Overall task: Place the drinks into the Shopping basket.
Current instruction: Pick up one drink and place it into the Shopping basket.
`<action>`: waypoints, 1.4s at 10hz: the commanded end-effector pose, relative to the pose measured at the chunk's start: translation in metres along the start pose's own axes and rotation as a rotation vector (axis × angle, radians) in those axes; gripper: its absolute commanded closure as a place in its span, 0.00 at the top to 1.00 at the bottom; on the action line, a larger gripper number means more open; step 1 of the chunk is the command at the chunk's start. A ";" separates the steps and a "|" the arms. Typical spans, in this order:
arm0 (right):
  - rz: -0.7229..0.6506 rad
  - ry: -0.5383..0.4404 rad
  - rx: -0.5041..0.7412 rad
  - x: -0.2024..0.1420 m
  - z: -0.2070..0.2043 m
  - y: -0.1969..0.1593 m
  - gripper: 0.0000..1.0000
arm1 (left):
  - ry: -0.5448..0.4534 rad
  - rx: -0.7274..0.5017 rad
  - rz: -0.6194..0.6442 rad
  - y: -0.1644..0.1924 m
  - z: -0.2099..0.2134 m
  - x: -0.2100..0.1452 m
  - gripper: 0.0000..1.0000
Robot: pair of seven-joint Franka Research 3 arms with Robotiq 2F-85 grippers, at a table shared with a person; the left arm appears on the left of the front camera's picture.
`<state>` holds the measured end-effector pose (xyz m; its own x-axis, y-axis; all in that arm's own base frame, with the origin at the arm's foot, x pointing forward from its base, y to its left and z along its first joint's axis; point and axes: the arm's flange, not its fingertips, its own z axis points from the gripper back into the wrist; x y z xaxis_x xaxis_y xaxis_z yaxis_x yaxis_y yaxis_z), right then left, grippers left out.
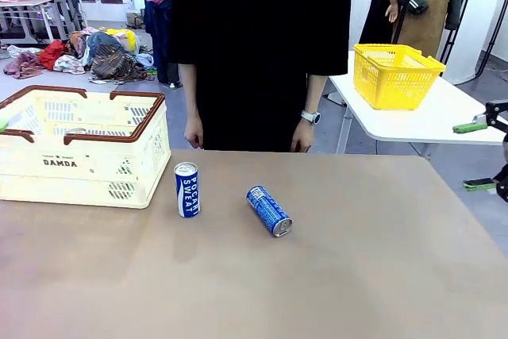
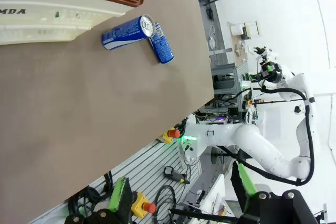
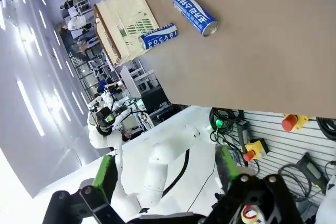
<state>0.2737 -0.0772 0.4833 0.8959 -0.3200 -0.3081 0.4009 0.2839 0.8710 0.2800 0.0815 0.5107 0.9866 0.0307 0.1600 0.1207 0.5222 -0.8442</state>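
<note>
**A:** Where are the drinks?

**B:** 2 are out on the brown tabletop (image 1: 357, 275). The slim upright blue metal can (image 1: 186, 189), with white lettering and a silver top, stands left of centre. It is just beside the near right corner of the large cream-white plastic shopping basket (image 1: 48, 182) with the brown rim, but not touching it. The fallen blue metal can (image 1: 268, 210) lies on its side a little to the right, silver end facing near and right.

**A:** How will they handle?

**B:** I'd judge them light, thin-walled and smooth, so fairly slippery and easy to dent under a hard squeeze. The fallen one may roll if nudged. Take each across the middle of its body: the upright one from the side, the fallen one from above with the fingers across its length.

**A:** And the arms?

**B:** Both are well apart from the cans. The right gripper (image 1: 475, 156) hangs off the table's right edge, fingers pointing left, jaws spread wide and holding nothing. The left gripper (image 2: 184, 190) is just as wide and empty. Its wrist view looks along the table past the basket toward both cans. The person (image 1: 262, 37) stands at the far edge, hands hanging down.
</note>
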 end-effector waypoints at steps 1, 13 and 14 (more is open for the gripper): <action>0.033 -0.018 0.027 -0.014 0.007 0.012 1.00 | -0.003 -0.009 0.012 -0.003 0.001 -0.002 1.00; 0.033 -0.018 0.027 -0.014 0.007 0.012 1.00 | 0.322 0.813 0.112 -0.157 -0.241 0.190 1.00; 0.033 -0.018 0.027 -0.014 0.007 0.012 1.00 | 0.297 0.888 0.095 -0.153 -0.267 0.192 1.00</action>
<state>0.2628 -0.0761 0.4979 0.9031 -0.3298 -0.2751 0.3746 0.2917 0.8801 0.4759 -0.2130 0.5345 0.9876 -0.0745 -0.1384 0.0434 0.9756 -0.2153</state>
